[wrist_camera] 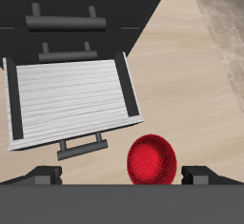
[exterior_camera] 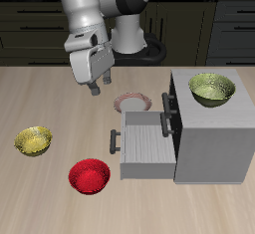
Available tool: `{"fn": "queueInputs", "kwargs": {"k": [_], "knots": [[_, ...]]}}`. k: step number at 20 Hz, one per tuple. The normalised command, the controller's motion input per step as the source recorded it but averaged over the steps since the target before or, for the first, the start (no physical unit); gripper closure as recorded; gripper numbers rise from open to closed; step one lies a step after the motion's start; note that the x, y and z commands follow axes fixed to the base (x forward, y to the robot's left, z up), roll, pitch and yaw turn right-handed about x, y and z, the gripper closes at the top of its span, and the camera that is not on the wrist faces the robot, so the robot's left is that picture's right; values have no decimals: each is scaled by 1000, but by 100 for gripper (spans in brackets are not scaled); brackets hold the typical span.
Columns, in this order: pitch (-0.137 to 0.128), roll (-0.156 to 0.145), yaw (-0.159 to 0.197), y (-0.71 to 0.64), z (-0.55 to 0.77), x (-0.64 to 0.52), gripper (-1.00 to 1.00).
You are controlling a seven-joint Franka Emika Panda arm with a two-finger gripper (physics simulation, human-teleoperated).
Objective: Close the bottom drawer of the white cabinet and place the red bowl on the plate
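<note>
- Three drawers belong to the white cabinet [exterior_camera: 211,138]; the bottom drawer [exterior_camera: 142,143] is pulled out, and you see its inside has nothing in it.
- Your gripper [exterior_camera: 97,86] hangs above the table with fingers apart, holding nothing.
- You find the red bowl [exterior_camera: 89,175] on the table near the front edge, just beside the drawer's handle [wrist_camera: 81,146].
- You see the plate [exterior_camera: 132,103] farther back, close to the cabinet.
- One yellow-green bowl [exterior_camera: 211,89] sits on the cabinet top, another [exterior_camera: 33,140] on the table.
</note>
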Motion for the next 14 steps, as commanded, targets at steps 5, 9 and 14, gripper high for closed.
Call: {"fn": "queueInputs", "kwargs": {"k": [5, 9, 14], "knots": [[35, -18, -36, -130, -68, -67, -100], [-2, 42, 45, -15, -175, 2, -100], [5, 50, -4, 160, -202, 32, -100]]}}
